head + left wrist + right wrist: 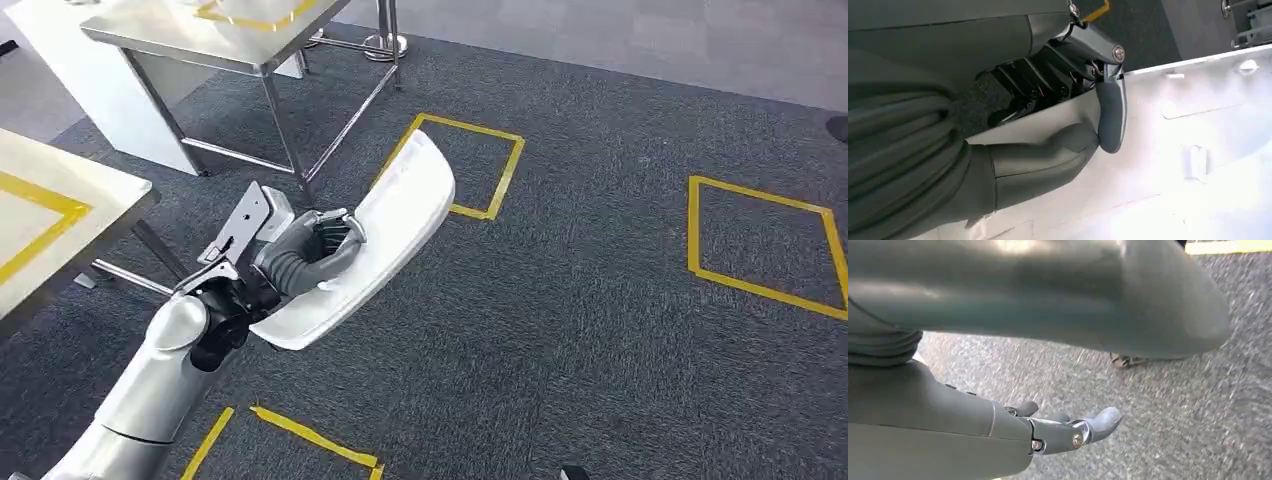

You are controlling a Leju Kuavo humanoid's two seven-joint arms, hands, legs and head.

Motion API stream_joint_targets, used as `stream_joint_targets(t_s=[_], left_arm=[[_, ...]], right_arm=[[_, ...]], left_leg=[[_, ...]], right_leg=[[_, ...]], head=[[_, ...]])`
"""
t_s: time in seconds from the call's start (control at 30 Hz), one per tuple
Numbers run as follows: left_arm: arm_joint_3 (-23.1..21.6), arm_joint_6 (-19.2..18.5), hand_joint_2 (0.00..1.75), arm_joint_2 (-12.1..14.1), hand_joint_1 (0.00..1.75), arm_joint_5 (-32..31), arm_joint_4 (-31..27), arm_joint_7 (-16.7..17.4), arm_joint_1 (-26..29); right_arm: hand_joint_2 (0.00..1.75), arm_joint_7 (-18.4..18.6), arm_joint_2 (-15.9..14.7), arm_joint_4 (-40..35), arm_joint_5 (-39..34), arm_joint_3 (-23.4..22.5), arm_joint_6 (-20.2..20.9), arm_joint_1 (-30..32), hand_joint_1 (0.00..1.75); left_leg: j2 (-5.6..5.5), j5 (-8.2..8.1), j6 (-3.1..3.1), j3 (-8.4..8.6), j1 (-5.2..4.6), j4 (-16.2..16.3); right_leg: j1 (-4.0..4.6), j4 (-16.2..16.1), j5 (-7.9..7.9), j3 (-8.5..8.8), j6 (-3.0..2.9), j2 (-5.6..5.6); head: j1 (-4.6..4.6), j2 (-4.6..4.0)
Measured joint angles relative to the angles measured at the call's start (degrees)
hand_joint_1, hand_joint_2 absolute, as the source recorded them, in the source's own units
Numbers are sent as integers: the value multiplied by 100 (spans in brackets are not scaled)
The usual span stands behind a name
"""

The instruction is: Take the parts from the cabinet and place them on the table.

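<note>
The left hand (318,248) grasps a long white curved part (385,235) by its edge, thumb on the inner face, held above the grey carpet (600,330). The part's far end is cut off in the left wrist view. The right hand (1063,432) hangs released, holding nothing. A steel tabletop (170,35) is partly out of frame.

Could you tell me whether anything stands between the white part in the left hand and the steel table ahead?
Nothing visible does. The left hand grips the white part above open grey carpet, and the floor toward the steel table carries flat yellow tape. A second table stands to the left.
</note>
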Motion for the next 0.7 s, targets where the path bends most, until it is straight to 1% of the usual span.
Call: stream_joint_targets(t_s=[0.03,0.07,0.1,0.13,0.17,0.2,0.23,0.27,0.3,0.33,0.37,0.4,0.43,0.5,0.53,0.57,0.6,0.63,0.67,0.7], left_arm=[[30,0,175,43,175,-2,-6,-15,31],[57,0,175,74,175,-7,-20,-33,46],[72,0,175,100,175,-17,-22,-37,45],[74,0,175,107,175,-17,-20,-44,53],[76,2,175,120,175,-20,-20,-50,83],[79,2,175,138,175,-20,-20,-57,134],[81,2,175,149,175,-22,-20,-66,190],[81,9,175,155,175,-26,-24,-72,232],[92,15,175,173,175,-48,-39,-81,258],[111,31,175,181,175,-55,-65,-81,271],[133,48,175,186,175,-59,-105,-83,272],[146,61,175,184,175,-65,-142,-83,270],[153,63,175,175,175,-68,-175,-83,271],[166,74,175,197,175,-79,-186,-81,304],[179,81,175,203,175,-79,-214,-83,319],[184,85,175,205,175,-83,-241,-85,338],[190,89,175,201,175,-85,-262,-79,328],[192,103,175,183,175,-85,-269,-81,329],[194,105,175,164,175,-85,-273,-79,345],[194,105,175,164,175,-87,-273,-76,363]], right_arm=[[0,-13,2,0,26,2,17,-4,0],[0,-17,-2,0,46,4,31,-12,0],[0,-28,-9,0,52,4,30,-8,0],[0,-33,-13,0,59,7,30,7,0],[0,-33,-20,0,67,9,30,19,0],[0,-33,-24,0,81,11,30,28,0],[0,-33,-26,0,103,11,30,27,0],[0,-31,-26,0,116,13,30,21,0],[0,-17,-26,0,127,15,28,13,0],[0,-2,-26,0,137,15,20,9,0],[0,2,-26,0,151,17,11,7,0],[0,7,-26,0,157,20,11,6,0],[0,4,-28,0,159,20,11,5,0],[0,-4,-28,0,164,20,13,-7,0],[0,-15,-28,-2,164,22,13,-20,0],[0,-22,-33,-2,164,22,15,-25,0],[0,-48,-33,-2,166,26,39,-26,0],[0,-55,-33,-2,170,31,44,-21,0],[0,-63,-35,-2,175,42,44,-10,0],[0,-68,-46,-2,179,55,44,1,0]], left_leg=[[2,-12,-35,-37,-2,19],[274,-86,-42,-70,-27,117],[454,-273,-50,-211,-29,416],[536,-495,-62,-407,-23,836],[576,-695,-72,-620,-23,1286],[588,-824,-73,-801,-23,1679],[592,-796,-70,-837,-24,1770],[598,-659,-56,-737,-25,1599],[620,-440,-34,-520,-29,1189],[710,-202,3,-214,-43,629],[949,-66,57,55,-78,137],[1041,-149,92,97,-145,29],[964,-122,130,106,-136,19],[836,-109,174,81,-146,26],[773,-81,219,114,-130,-34],[736,-41,249,152,-82,-77],[686,-28,276,151,-73,-79],[639,-26,293,141,-63,-79],[583,-29,302,133,-63,-76],[522,-29,304,121,-64,-68]], right_leg=[[-42,-56,38,8,-61,-70],[-36,-71,47,15,-98,-100],[-26,-76,50,12,-135,-144],[-10,-76,42,11,-146,-204],[4,-76,35,10,-158,-274],[17,-76,29,9,-168,-345],[24,-75,26,11,-172,-401],[30,-75,24,13,-173,-450],[37,-74,22,19,-173,-500],[43,-74,14,33,-165,-557],[52,-74,3,52,-149,-605],[91,-61,-17,53,-117,-652],[84,-68,-16,56,-85,-685],[62,-94,-12,94,-32,-802],[86,-100,-30,124,9,-848],[59,-57,-76,106,50,-643],[36,159,-224,12,75,-373],[35,581,-447,-193,99,-231],[34,1097,-665,-450,122,-186],[36,1525,-807,-675,133,-177]], head=[[-2,0],[-24,0],[-61,0],[-57,0],[-61,0],[-59,0],[-57,0],[-61,0],[-59,0],[-61,0],[-61,0],[-57,0],[-52,0],[-55,0],[-57,0],[-48,0],[-51,0],[-26,0],[-22,0],[-22,0]])
